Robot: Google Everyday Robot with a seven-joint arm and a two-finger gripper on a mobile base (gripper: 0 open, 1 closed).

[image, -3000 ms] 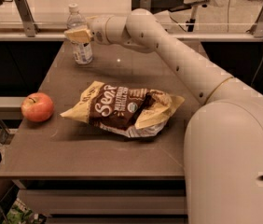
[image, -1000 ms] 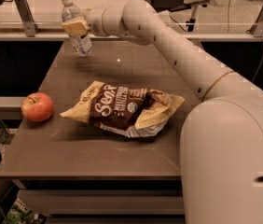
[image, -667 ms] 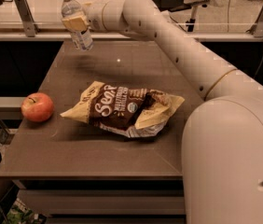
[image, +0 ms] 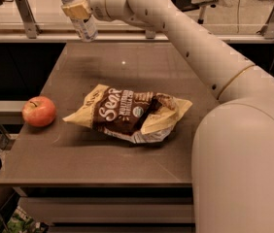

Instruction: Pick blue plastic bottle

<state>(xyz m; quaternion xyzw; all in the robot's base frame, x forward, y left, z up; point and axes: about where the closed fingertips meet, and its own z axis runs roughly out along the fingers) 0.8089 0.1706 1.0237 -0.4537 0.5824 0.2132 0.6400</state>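
The blue plastic bottle [image: 82,21] is a small clear ribbed bottle, tilted, held in the air above the table's far left corner. Its cap end runs off the top of the view. My gripper [image: 77,8] is shut on the blue plastic bottle around its upper part, at the top left of the camera view. My white arm [image: 190,47] stretches from the lower right up to it.
A brown table [image: 78,154] carries a red apple [image: 39,111] at its left edge and a brown and yellow snack bag [image: 127,113] in the middle. A rail with metal posts [image: 25,14] runs behind the table.
My gripper has lifted the bottle off the table's far left corner and raised it higher, tilting it. The apple and the snack bag have not moved.
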